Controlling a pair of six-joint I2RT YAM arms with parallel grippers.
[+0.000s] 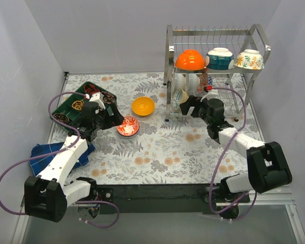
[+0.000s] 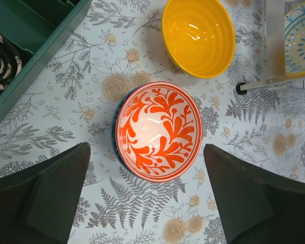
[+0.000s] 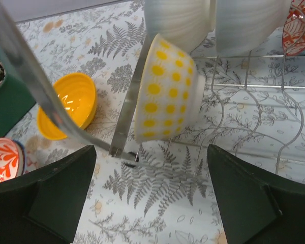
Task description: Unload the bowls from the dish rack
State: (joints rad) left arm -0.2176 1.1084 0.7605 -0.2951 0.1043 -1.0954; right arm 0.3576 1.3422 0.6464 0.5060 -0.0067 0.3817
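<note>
The right hand (image 3: 151,201) is spread wide and empty. Just ahead of it, a yellow-dotted bowl (image 3: 165,89) stands on edge in the lower tier of the dish rack (image 3: 25,71). It looks like glazed ceramic: stiff, slick, breakable and fairly heavy. Its rim seems the best hold, one finger inside.

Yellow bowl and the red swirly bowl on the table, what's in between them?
Nothing but bare flowery tablecloth. The left wrist view shows the yellow bowl and the red swirly bowl apart, with only cloth between.
</note>
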